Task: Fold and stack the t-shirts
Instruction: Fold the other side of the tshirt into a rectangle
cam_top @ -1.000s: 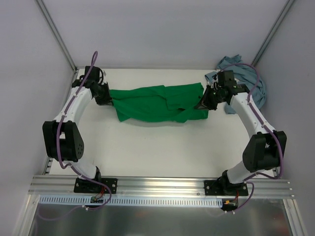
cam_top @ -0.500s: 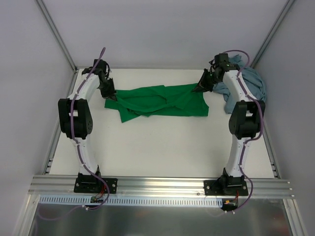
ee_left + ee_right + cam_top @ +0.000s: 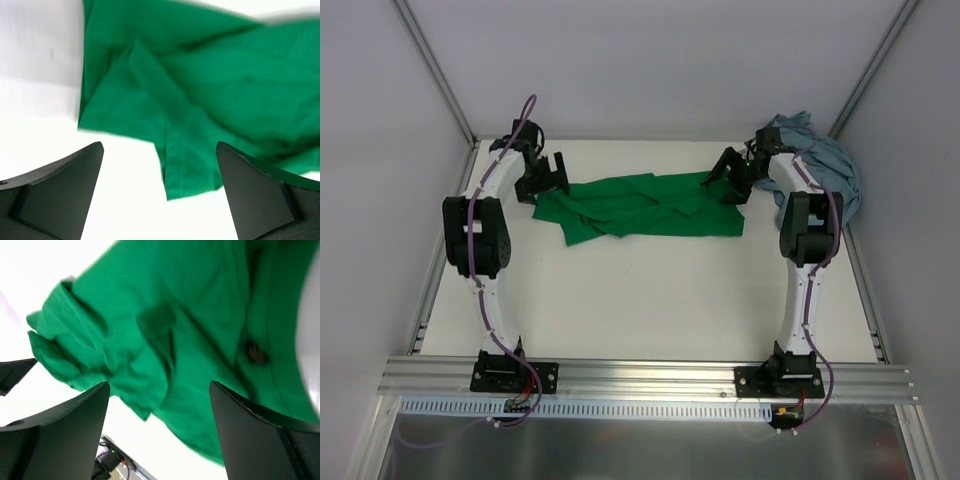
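Observation:
The green t-shirt lies stretched left to right across the far part of the white table, rumpled with folds in its middle. My left gripper hangs open just above the shirt's left end, nothing between its fingers. At the shirt's right end my right gripper is open too, cloth below it but not pinched. The blue-grey t-shirt sits bunched in the far right corner, behind the right arm.
Grey walls and metal frame posts close in the table on the left, back and right. The table's white surface runs from the green shirt to the aluminium rail where both arm bases are bolted.
Both grippers carried the green shirt's ends toward the back of the table, then opened and let go. The shirt now lies flatter and wider along the far side.

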You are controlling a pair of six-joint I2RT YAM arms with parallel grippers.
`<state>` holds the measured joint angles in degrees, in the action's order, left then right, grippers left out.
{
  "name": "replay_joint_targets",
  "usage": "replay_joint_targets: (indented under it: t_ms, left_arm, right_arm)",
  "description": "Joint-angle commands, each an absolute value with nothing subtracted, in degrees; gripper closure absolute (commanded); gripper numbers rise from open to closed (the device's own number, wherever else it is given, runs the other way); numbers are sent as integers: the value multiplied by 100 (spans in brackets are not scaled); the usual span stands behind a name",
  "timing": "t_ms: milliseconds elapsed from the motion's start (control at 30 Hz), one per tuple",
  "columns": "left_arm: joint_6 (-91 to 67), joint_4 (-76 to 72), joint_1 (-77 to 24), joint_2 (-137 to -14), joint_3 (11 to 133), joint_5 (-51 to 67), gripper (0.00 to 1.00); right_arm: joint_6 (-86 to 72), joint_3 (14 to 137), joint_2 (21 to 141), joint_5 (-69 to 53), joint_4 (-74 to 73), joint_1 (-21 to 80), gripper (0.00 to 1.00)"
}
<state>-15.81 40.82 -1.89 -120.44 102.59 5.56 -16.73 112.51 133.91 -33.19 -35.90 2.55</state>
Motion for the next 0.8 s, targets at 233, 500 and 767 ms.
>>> replay_joint_targets:
  t_ms: [233, 500, 767]
  left_arm:
    - [-1880, 3896, -176, -10601, 9197, 1282, 1]
    - [-4117, 108, 377, -10398, 6502, 4102, 1]
    - [-4394, -1800, 501, -10046, 5371, 4271, 2]
  right_arm:
    - [-1555, 9266, 10461, -3173, -2831, 272, 15]
    - [-1293, 7727, 8914, -3015, -3128, 281, 16]
    - [-1125, 7331, 8280, -2918, -3472, 281, 16]
